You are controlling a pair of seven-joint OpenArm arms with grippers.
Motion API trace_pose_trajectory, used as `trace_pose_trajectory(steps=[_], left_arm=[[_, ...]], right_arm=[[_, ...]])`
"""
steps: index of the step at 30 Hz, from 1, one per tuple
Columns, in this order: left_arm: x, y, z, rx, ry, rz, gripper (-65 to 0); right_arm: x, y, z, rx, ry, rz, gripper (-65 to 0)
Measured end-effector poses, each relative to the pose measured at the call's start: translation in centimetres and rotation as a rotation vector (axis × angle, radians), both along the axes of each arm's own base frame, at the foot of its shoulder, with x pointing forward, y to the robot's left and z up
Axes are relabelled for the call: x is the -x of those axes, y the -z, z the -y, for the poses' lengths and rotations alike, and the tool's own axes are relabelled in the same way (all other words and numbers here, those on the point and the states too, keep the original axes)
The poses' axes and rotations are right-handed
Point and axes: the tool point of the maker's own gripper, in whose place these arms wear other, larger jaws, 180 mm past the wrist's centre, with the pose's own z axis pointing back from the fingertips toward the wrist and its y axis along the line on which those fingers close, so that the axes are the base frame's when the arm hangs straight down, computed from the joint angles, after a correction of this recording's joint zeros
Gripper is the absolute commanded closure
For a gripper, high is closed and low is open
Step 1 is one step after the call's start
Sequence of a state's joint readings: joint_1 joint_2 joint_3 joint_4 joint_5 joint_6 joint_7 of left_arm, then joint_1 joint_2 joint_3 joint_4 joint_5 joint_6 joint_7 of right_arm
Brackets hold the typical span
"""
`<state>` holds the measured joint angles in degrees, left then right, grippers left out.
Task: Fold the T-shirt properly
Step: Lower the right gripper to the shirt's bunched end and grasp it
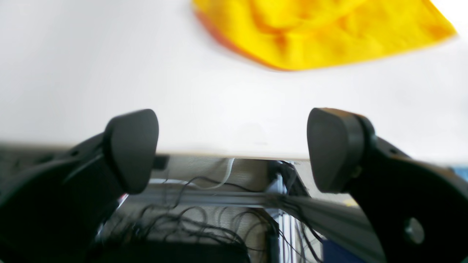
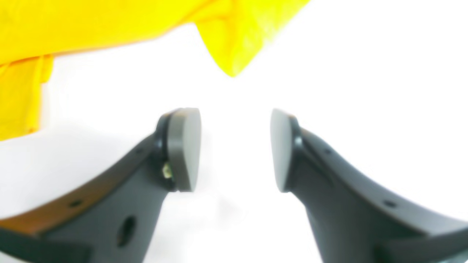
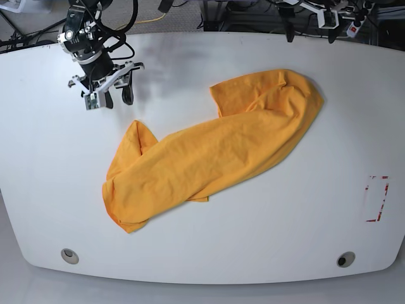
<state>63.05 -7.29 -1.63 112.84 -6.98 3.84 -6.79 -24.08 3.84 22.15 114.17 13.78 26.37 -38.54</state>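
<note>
The orange-yellow T-shirt [image 3: 215, 152] lies crumpled and partly bunched in a long diagonal band across the middle of the white table [image 3: 285, 228]. My right gripper [image 3: 116, 96] is open and empty above the table's far left, apart from the shirt. In the right wrist view the right gripper [image 2: 236, 146] hangs over bare table, with a shirt corner [image 2: 234, 44] just ahead of it. My left gripper [image 1: 232, 146] is open and empty at the table's edge, with the shirt [image 1: 321, 33] well ahead of it.
A red-and-white marked rectangle [image 3: 376, 197] sits near the table's right edge. Two round fittings [image 3: 69, 256] [image 3: 345, 259] sit near the front edge. Loose cables and frame rails [image 1: 204, 219] show below the table edge. Arm hardware [image 3: 329, 16] stands at the far right.
</note>
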Motion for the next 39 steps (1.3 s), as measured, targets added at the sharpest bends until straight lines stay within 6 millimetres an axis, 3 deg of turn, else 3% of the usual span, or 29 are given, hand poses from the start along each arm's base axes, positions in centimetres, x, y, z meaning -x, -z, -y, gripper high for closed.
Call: trace_pose_trajectory(steps=[5, 8, 19, 33, 39], left_arm=[[-1.8, -0.3, 4.5, 0.01, 0.181, 0.056, -61.2], [-2.8, -0.6, 5.6, 0.015, 0.217, 0.088, -61.2], [-5.7, -0.3, 5.3, -0.012, 0.218, 0.089, -61.2], [-6.1, -0.2, 4.8, -0.039, 0.254, 0.089, -61.2], [-6.1, -0.2, 4.8, -0.042, 0.255, 0.089, -61.2]], right_arm=[[-2.6, -0.6, 0.9, 0.023, 0.011, -0.005, -33.3], [-3.9, -0.6, 0.8, 0.005, 0.013, 0.002, -33.3], [-8.8, 1.0, 2.2, -0.03, 0.039, -0.046, -33.0], [-15.7, 2.9, 6.4, -0.099, 0.106, -0.095, -32.8], [-17.5, 4.2, 7.5, -0.156, 0.144, -0.119, -32.8]])
